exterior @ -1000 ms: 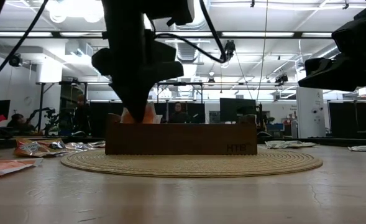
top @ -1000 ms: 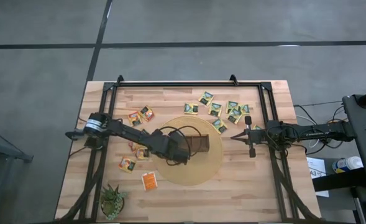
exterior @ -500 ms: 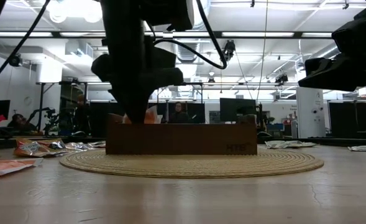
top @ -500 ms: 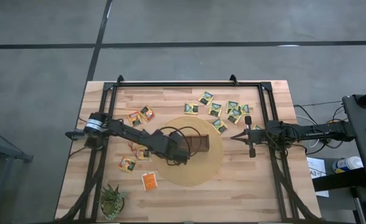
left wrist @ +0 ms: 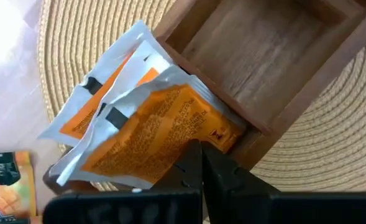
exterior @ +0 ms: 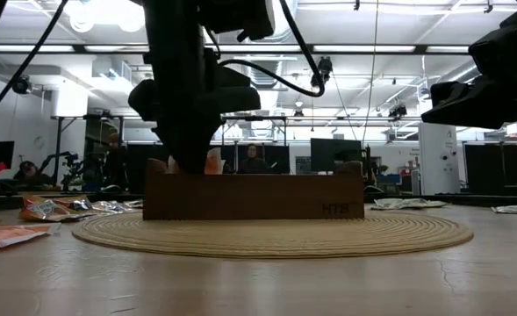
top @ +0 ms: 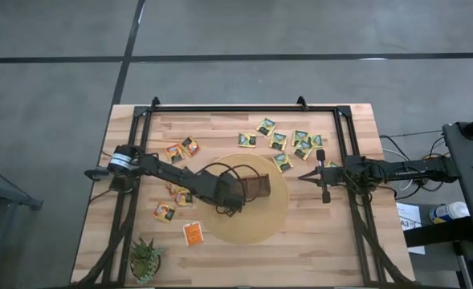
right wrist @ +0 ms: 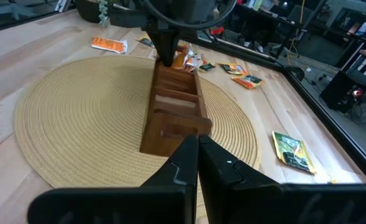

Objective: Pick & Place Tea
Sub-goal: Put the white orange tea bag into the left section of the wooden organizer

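- The left end effector point(left wrist: 201, 163) is clamped on an orange tea sachet point(left wrist: 161, 134), with its fingers pinched together on the sachet's lower edge at the left end of the wooden box point(top: 248, 186).
- In the left wrist view, the held sachet is tilted and its long axis runs diagonally. It is in the box's left end compartment, between a divider and the end wall.
- A second orange-and-silver sachet point(left wrist: 99, 102) lies just behind the held one, overlapping it and slanted the same way.
- In the low view, an orange tip point(exterior: 211, 161) shows above the box rim beside the dark left arm.
- The box lies with its long axis left to right across the round mat, and the compartment beside the sachets shows bare wood.
- Loose sachets lie flat on the counter point(top: 316, 241): an orange one point(top: 192, 233) near the mat's lower left, several red-and-yellow ones point(top: 181, 149) to the left of the mat, and a cluster of green-and-yellow ones point(top: 300, 143) up and to the right of it.
- A small green plant point(top: 145, 258) stands at the lower-left corner of the counter.
- The right end effector point(top: 303, 177) hangs closed and empty at the mat's right edge, pointing at the box and well apart from it.
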